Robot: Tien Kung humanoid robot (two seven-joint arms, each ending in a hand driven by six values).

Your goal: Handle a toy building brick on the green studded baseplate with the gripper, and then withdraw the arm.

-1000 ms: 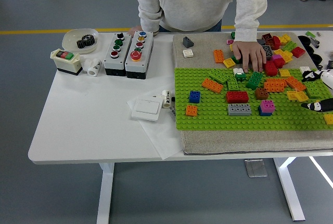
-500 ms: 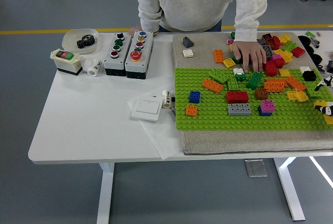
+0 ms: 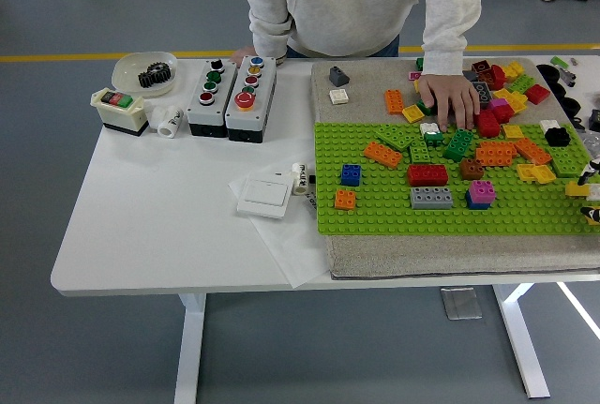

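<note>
The right hand (image 3: 591,179) shows only as a sliver at the right edge; its finger state cannot be told. Bricks sit crowded on the green baseplate (image 3: 394,212), so the yellow brick (image 3: 536,173) nearest that edge risks being clipped. The person's hand (image 3: 450,99) rests close by.
</note>
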